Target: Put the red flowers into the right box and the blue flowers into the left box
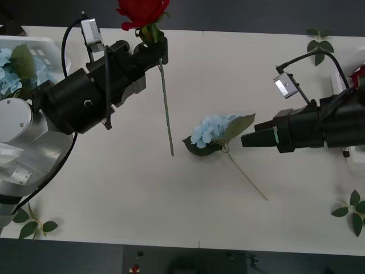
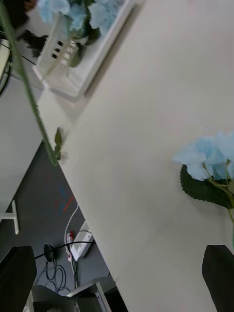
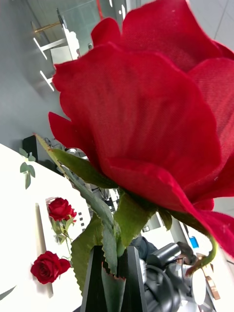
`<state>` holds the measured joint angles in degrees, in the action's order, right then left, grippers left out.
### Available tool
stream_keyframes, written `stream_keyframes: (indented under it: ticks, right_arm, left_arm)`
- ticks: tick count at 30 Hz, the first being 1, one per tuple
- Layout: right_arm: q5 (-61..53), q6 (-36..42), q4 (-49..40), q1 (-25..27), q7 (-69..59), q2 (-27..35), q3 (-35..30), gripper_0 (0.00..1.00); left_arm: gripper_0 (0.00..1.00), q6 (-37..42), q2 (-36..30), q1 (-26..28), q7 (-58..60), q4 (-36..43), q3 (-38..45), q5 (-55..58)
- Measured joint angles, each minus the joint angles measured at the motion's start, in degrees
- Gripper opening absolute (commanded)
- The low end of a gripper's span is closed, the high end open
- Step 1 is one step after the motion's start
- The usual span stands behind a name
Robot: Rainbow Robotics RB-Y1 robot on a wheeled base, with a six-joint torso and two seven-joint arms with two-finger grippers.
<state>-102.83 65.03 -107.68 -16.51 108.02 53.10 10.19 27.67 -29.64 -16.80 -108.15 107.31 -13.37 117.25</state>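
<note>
My left gripper [image 1: 158,50] is raised over the table's far left part, shut on the stem just under a red rose [image 1: 142,12]. Its long stem [image 1: 167,108] hangs down. In the left wrist view the bloom [image 3: 146,107] rises above the closed black fingers [image 3: 95,282]. A blue flower [image 1: 212,130] lies mid-table. My right gripper [image 1: 248,140] is open just to its right, fingers apart at the corners of its wrist view, the bloom [image 2: 209,156] ahead. The left box [image 1: 40,45] holds blue flowers [image 1: 8,71]. Two roses [image 3: 61,208] lie in the right box [image 3: 41,229].
Green leaf sprigs lie at the far right [image 1: 319,43], the near right edge [image 1: 351,211] and the near left corner [image 1: 31,225]. The slotted left box [image 2: 73,63] stands by the table's edge, with the floor and cables beyond it.
</note>
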Motion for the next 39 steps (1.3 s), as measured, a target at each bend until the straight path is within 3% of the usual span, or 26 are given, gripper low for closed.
stream_keyframes:
  ticks: [4, 10, 20, 30, 31, 32, 33, 39]
  right_arm:
    - [-6.49, 0.39, 0.03, 1.29, 6.74, -0.02, -1.03, 1.00]
    - [-7.30, 0.38, 0.04, 1.36, 22.28, -3.03, 0.56, 1.00]
    - [-6.22, -2.68, 0.11, 1.35, 23.56, -13.68, 1.30, 1.00]
    - [-6.22, -8.14, 4.50, -1.43, 23.61, -17.78, 9.74, 1.00]
    - [-6.22, -8.09, 4.93, -1.76, 23.62, -18.31, 9.93, 0.94]
    - [-6.22, -8.07, 5.31, -2.00, 23.63, -18.84, 9.92, 0.38]
    - [-6.22, -8.07, 5.54, -2.08, 23.64, -19.24, 9.80, 0.00]
    - [-6.10, -8.06, 6.00, -2.00, 23.67, -19.94, 9.15, 0.00]
  left_arm:
    - [0.00, 0.00, -0.04, 0.00, 0.00, 0.00, -0.58, 1.12]
    - [0.00, 0.00, 2.39, 0.01, 0.00, 0.00, -1.87, 1.14]
    - [0.00, 0.00, 7.68, 0.01, 0.00, 0.00, -4.97, -1.42]
    - [0.00, 0.00, 12.33, 0.01, 0.10, -0.05, -8.26, -7.12]
    - [0.00, 0.00, 12.81, 0.01, 0.11, -0.11, -8.33, -7.75]
    - [0.00, 0.00, 13.27, 0.01, 0.14, -0.18, -8.33, -8.46]
    - [0.00, -0.06, 13.56, 0.01, 0.22, -0.25, -8.29, -8.97]
    - [0.00, -0.11, 13.82, 0.01, 1.59, -0.34, -8.15, -11.05]
